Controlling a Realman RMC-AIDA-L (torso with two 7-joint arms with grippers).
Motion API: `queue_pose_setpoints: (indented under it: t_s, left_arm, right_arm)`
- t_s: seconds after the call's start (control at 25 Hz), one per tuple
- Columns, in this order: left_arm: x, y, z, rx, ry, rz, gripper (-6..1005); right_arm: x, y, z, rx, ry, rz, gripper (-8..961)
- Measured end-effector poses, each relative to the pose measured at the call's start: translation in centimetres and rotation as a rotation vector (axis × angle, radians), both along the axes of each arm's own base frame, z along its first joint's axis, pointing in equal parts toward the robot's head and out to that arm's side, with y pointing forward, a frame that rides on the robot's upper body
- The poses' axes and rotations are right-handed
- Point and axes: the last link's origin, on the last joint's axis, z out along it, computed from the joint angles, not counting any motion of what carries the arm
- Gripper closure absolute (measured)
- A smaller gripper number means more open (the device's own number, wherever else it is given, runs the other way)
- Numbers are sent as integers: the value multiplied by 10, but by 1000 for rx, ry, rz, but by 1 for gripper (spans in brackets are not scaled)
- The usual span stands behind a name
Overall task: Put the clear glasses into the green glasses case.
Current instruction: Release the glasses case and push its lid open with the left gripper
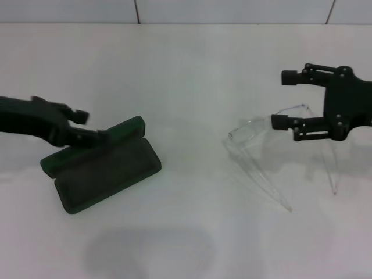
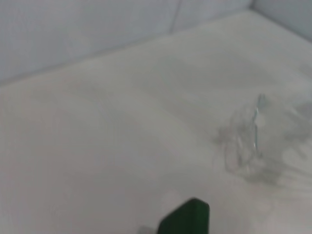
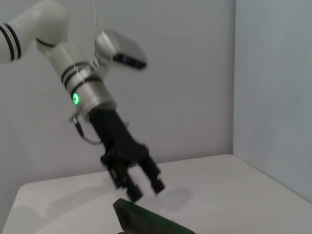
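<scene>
Reach-for-glasses step. Right gripper spread wide, hovering at clear glasses on table, arms unfolded, nothing pinched yet. Left gripper spread at lid of open green glasses case, well apart. Next: close squarely on thin frame, then lift.

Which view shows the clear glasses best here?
The head view: the clear glasses show frame and both arms, at the right gripper. The left wrist view gives only a faint outline; the right wrist view shows none of them.
</scene>
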Motion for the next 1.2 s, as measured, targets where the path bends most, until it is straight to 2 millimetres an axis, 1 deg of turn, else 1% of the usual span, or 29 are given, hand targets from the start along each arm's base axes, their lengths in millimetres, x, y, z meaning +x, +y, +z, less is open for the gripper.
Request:
queue_pose_setpoints:
  t_s: [0.12, 0.16, 0.24, 0.36, 0.56, 1.08, 1.2]
  left_arm:
    - [4, 5, -16, -39, 18, -10, 241]
    - [4, 6, -19, -42, 29, -13, 241]
    - [4, 10, -28, -51, 70, -21, 242]
    - [1, 12, -34, -54, 124, -23, 243]
    - [-4, 14, -36, -53, 172, -14, 243]
    - [-3, 16, -37, -54, 177, 6, 245]
    - [-3, 16, -37, -54, 177, 9, 355]
  right_arm:
    - [4, -1, 4, 3, 9, -10, 79]
    - [8, -3, 7, 2, 20, -23, 79]
    - [10, -3, 9, 3, 23, -27, 79]
    - [10, -3, 9, 4, 23, -27, 79]
    - [13, -5, 10, 3, 22, -37, 79]
    - [15, -6, 10, 10, 20, -38, 78]
    - [15, -6, 10, 10, 20, -39, 78]
